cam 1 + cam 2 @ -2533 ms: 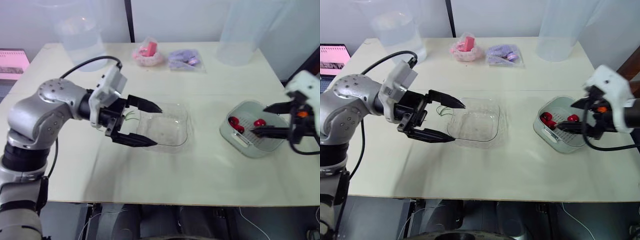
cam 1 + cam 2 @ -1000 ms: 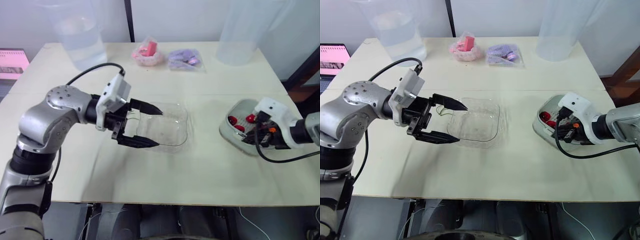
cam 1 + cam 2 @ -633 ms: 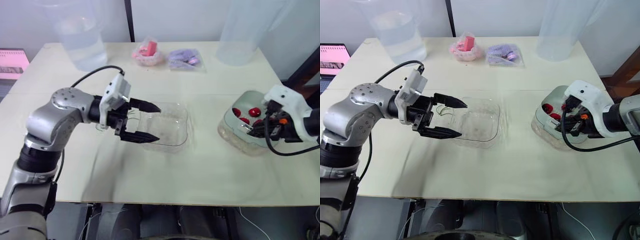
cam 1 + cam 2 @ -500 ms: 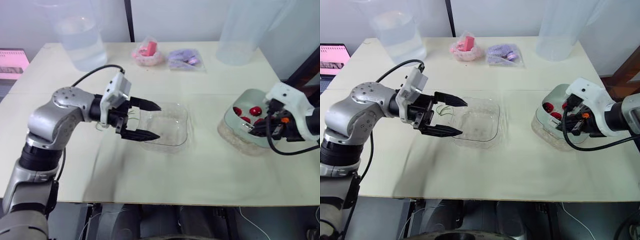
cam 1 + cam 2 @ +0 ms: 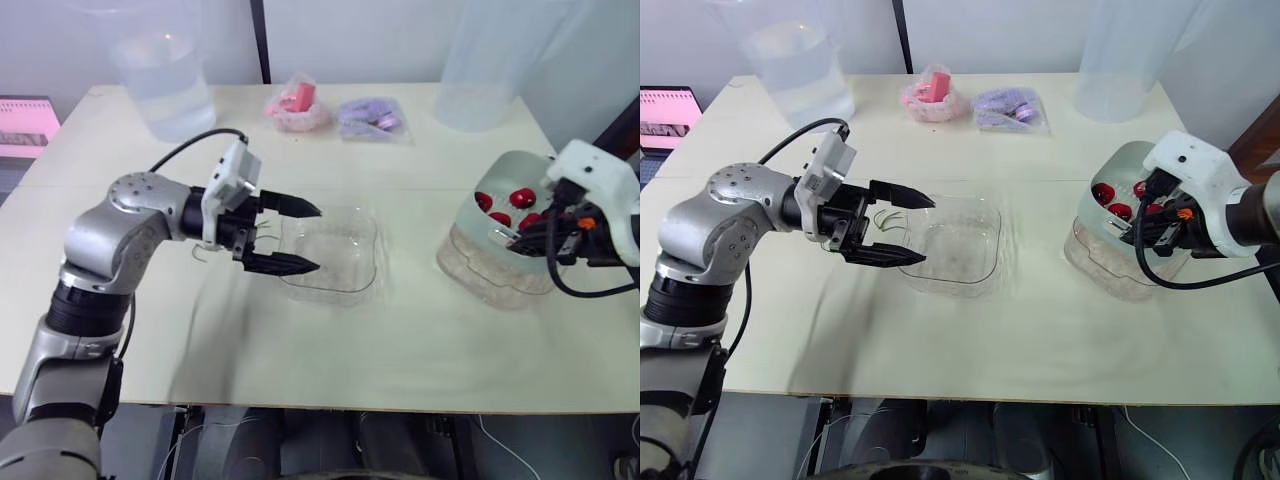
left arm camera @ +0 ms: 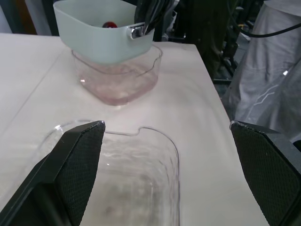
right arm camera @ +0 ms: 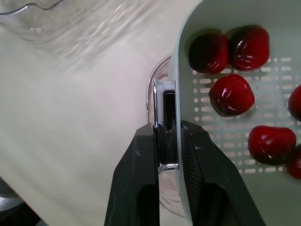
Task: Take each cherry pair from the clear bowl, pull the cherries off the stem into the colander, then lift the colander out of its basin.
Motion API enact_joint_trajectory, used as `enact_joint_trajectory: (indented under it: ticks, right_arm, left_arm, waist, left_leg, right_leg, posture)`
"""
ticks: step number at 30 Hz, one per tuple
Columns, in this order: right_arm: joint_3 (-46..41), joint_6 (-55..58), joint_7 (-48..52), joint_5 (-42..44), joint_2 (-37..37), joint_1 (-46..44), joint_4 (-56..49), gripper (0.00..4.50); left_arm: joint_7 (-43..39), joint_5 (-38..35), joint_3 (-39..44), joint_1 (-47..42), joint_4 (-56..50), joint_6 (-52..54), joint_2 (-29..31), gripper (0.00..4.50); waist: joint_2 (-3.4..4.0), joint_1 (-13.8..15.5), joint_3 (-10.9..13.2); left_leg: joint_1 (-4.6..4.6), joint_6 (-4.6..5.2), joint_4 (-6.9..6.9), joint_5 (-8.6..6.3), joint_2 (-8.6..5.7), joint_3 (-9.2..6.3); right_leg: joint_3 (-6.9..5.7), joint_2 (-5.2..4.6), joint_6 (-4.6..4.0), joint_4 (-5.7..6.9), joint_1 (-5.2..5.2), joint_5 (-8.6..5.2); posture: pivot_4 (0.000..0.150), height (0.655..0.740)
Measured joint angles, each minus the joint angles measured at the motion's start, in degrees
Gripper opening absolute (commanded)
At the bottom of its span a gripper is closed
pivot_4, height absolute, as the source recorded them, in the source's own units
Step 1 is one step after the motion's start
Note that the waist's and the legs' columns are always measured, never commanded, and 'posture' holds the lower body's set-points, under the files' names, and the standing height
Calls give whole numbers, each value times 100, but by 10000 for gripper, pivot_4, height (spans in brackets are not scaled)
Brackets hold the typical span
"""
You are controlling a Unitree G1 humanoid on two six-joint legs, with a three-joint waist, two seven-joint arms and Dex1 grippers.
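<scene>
Colander, pale green and tilted, hangs over its clear basin at the table's right end, held up by the right gripper. That arm comes in from the right edge with its white wrist level with the colander and its fingers aimed at the near rim; they are pressed almost together, pinching the metal handle on the colander's wall. Red cherries lie loose on the perforated floor just past the fingertips. The left arm is bent at the elbow, its forearm reaching toward the robot's right, and the left gripper hovers over the left rim of the clear bowl near the middle of the table, well apart from the colander. Its two black fingers are spread wide, one above the other, with nothing between the tips. Thin green stems show close to that gripper's base by the bowl's left edge, but whether they touch the gripper or lie on the table is hard to make out. The right wrist hides part of the colander's near side, and it cannot be told whether the colander's bottom has cleared the basin's rim.
</scene>
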Motion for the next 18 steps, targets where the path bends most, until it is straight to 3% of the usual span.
enact_joint_trajectory:
  ticks: [18]
  right_arm:
    - [-476, 35, 156, 57, -143, 488, -160, 1812]
  left_arm:
    - [8, 183, 4, -41, 329, -265, -114, 45000]
  waist:
    - [0, 0, 0]
  left_leg:
    - [0, 0, 0, 0, 0, 0]
  right_leg:
    - [0, 0, 0, 0, -1, 0]
  posture:
    - [1500, 7348]
